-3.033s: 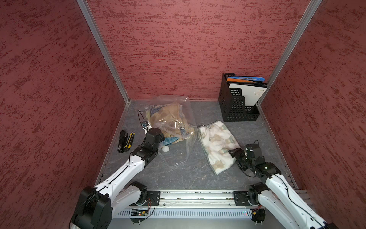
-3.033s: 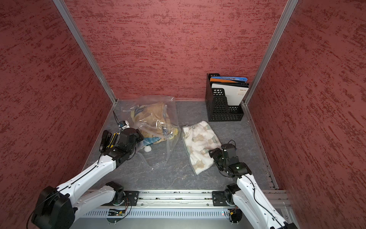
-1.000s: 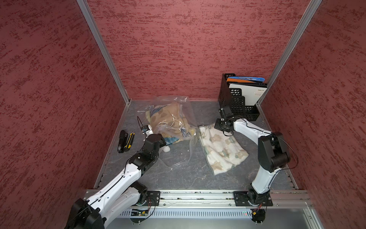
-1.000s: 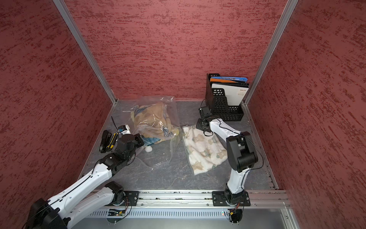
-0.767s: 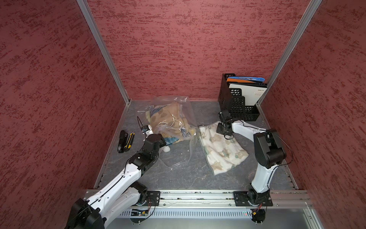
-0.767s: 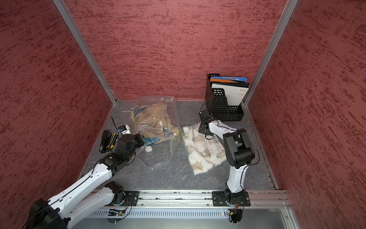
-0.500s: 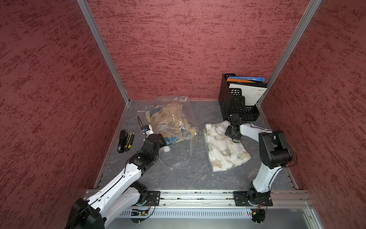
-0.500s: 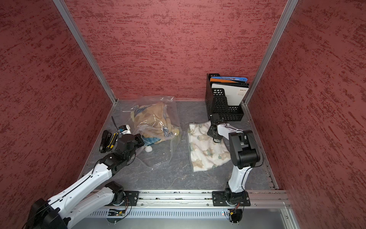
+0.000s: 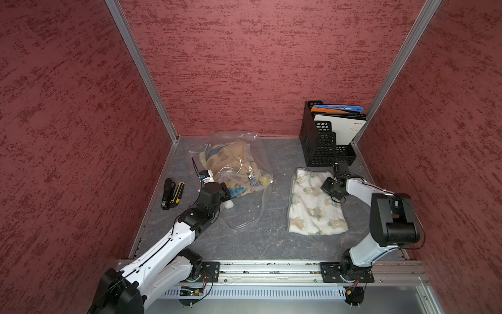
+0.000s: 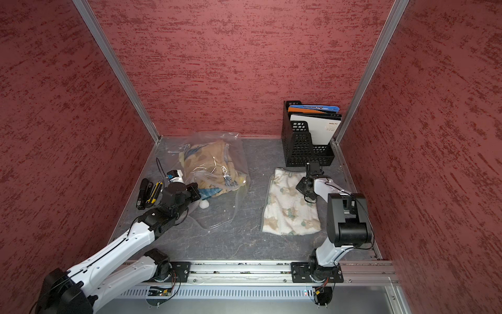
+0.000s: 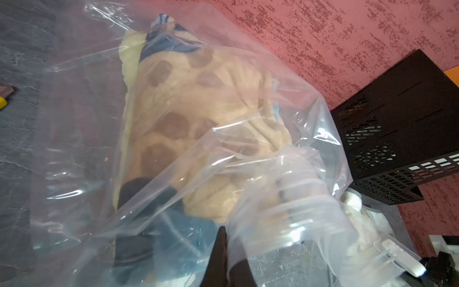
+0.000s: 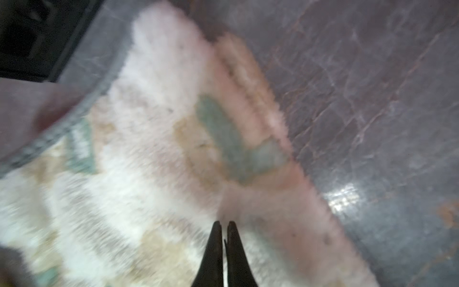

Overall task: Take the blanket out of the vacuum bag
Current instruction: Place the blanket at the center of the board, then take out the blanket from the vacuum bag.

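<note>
The vacuum bag (image 9: 258, 152) (image 10: 237, 152) (image 11: 74, 124) lies crumpled at the back left. A tan, brown-spotted blanket (image 9: 233, 160) (image 10: 209, 160) (image 11: 198, 99) sits inside it. My left gripper (image 9: 229, 192) (image 10: 197, 190) (image 11: 227, 238) is at the bag's near end, shut on a fold of its clear film. The white slider clip (image 11: 397, 258) sits at the bag's right corner. A white bear-print blanket (image 9: 309, 209) (image 10: 288, 212) (image 12: 149, 149) lies spread on the table, outside the bag. My right gripper (image 9: 328, 187) (image 10: 303, 187) (image 12: 223, 223) is shut, its tips over that blanket's right part with no fabric seen between them.
A black mesh file rack (image 9: 326, 146) with folders stands at the back right, just behind my right gripper. A black tool and a yellow-and-black one (image 9: 172, 193) lie by the left wall. Red walls close three sides, and a metal rail (image 9: 271, 271) runs along the front.
My right gripper moved from the white blanket's front right part to its back right corner, then swept right, and the blanket's back edge shifted right with it. The left arm and the bag stayed put.
</note>
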